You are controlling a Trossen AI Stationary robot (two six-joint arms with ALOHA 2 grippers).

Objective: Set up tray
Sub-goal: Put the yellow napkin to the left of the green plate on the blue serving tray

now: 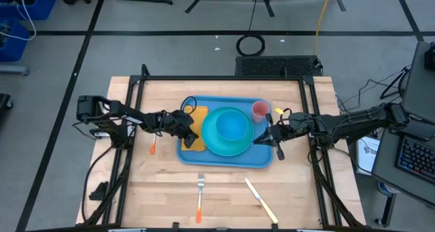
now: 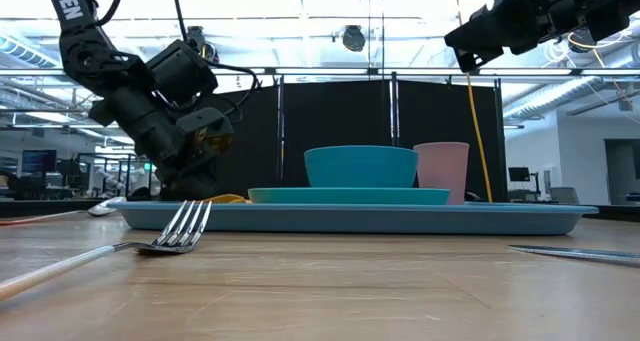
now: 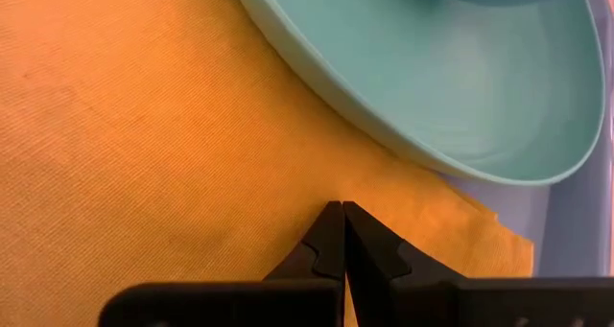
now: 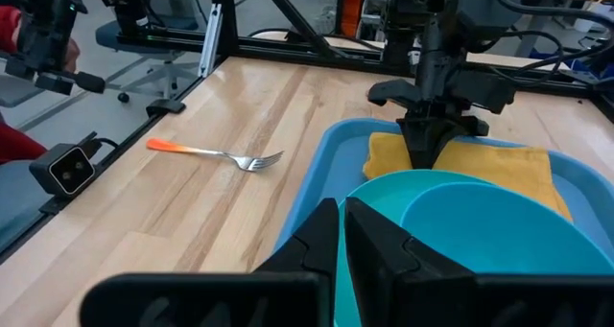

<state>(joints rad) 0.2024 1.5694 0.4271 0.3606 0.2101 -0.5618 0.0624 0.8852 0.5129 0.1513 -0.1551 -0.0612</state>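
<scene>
Pressing on the tray (image 1: 224,160), the closed left hand (image 1: 192,128).

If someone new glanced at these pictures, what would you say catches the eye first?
Most striking is the large light-blue plastic tray at the table's middle, carrying a round teal plate with a teal bowl, a pink cup and an orange cloth napkin. The left pincer, shut, presses on the napkin, while the right pincer, shut, hangs over the tray's opposite edge.
</scene>
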